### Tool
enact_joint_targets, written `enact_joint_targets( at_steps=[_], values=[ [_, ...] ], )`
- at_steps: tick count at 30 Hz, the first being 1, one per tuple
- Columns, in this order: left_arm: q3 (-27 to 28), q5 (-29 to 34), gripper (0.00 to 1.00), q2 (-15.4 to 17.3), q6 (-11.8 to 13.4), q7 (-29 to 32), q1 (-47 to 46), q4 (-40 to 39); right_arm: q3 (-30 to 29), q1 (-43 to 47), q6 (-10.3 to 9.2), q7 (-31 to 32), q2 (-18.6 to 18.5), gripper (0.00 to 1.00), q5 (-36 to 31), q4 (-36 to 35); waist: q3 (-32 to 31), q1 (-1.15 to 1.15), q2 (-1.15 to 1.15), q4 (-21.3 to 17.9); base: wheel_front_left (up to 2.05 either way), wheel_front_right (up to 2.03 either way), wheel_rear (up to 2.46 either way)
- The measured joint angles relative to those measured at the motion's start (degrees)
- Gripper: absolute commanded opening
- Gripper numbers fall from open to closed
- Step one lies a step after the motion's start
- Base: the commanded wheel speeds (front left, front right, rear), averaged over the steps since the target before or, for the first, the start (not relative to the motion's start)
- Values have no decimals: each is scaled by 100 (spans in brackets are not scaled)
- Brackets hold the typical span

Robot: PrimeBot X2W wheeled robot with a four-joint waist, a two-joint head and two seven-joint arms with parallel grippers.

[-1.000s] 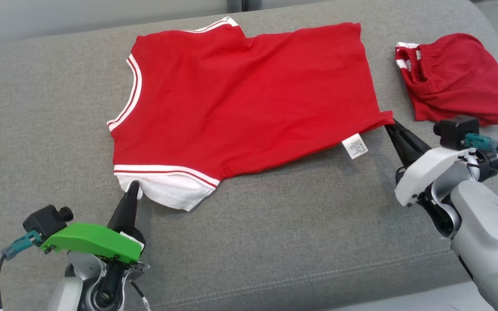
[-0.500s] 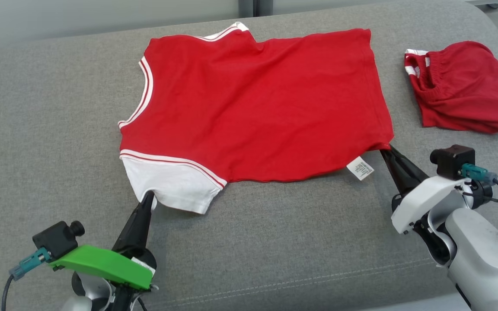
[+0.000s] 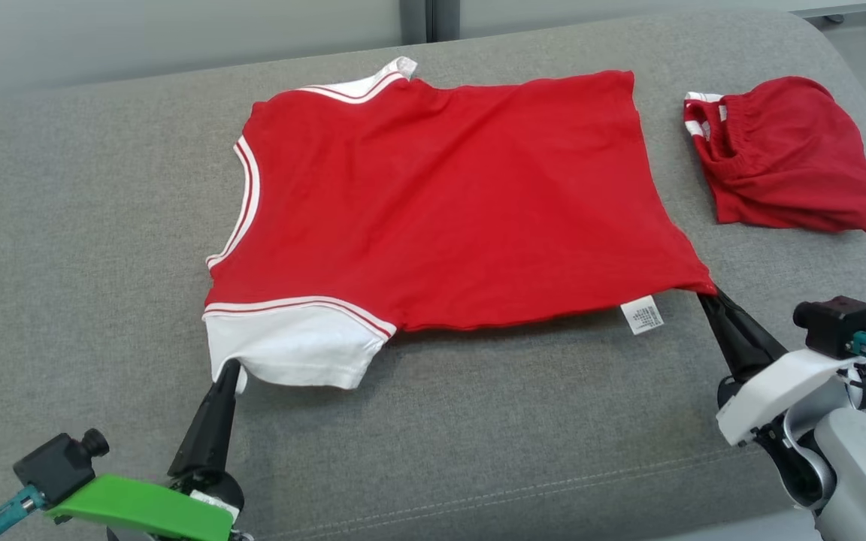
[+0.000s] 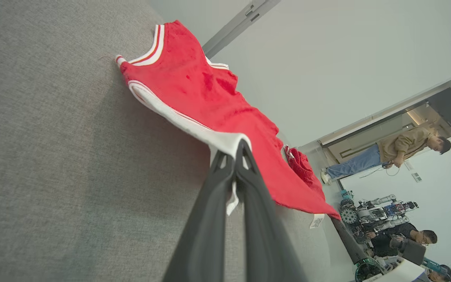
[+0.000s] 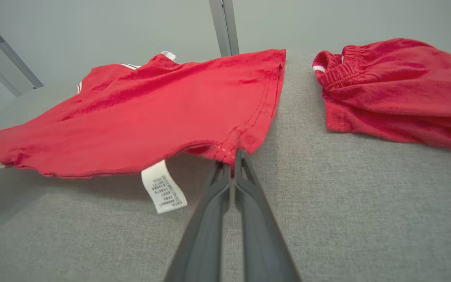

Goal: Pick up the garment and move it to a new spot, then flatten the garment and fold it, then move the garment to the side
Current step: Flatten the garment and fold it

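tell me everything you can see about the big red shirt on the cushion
The red shirt is a soft knit tee with a white sleeve and white-and-red striped trim at neckline and sleeves. It lies spread sideways on the grey cushion, neck toward the robot's left, mildly wrinkled. Its near edge is lifted: the left gripper pinches the sleeve, the right gripper pinches the hem corner. A white care label hangs by that corner.

This looks like a robotics lab. Beyond the grey upholstered cushion, the left wrist view shows bare pale walls and an opening to a further room. A second robot with jointed arms stands on the floor. One person stands handling a cable, and another person sits beside the machine.
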Motion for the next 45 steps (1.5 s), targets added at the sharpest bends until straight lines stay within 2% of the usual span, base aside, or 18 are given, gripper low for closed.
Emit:
enact_joint_targets(
  at_steps=[6,11,15,23,28,30,33,37,39,41,43,45],
  values=[
    [168,-456,0,-8,-56,-73,221,-620,-285,319,-8,0,-126,0,92,-621,-118,0,0,-22,0,0,0],
    [210,-533,0,71,-78,-111,339,-1140,-566,327,-63,-2,-390,0,37,-1280,-254,0,0,-62,0,0,0],
    [124,-553,0,235,-82,43,481,-1437,-549,533,-76,-18,-565,0,40,-1579,-351,0,0,-97,0,0,0],
    [-335,-523,0,458,-69,499,1159,-1392,-110,1457,-66,501,-616,0,301,-1680,-254,0,0,-89,0,0,0],
    [-426,-455,0,506,133,673,1108,-1159,-121,1364,-66,678,-670,0,299,-1696,-25,0,0,-47,0,0,0],
    [-434,-357,0,557,201,815,761,-1040,-144,1002,-58,813,-745,0,269,-1692,93,0,0,-22,0,0,0],
    [-483,-220,0,672,333,1128,-300,-966,-292,-64,-51,1063,-873,0,137,-1680,292,0,0,24,0,0,0],
    [-309,-26,0,691,758,1495,-2327,-719,-592,-2030,-49,1493,-975,0,9,-1660,580,0,0,104,0,0,0],
    [-64,-20,0,578,990,1545,-3428,-680,-751,-3016,-87,1651,-990,0,-166,-1659,727,1,0,152,0,0,0],
    [365,-52,0,291,1171,1374,-4335,-864,-978,-3924,-250,1683,-965,0,-246,-1664,878,1,0,208,0,0,0],
    [701,-101,0,-11,1217,1122,-5077,-970,-1125,-4670,-364,1669,-895,0,-288,-1668,1028,1,0,264,0,0,0],
    [751,38,0,-19,1218,1036,-5783,-808,-1128,-5177,-432,1572,-792,0,-416,-1617,1176,1,0,317,0,0,0]
  ],
)
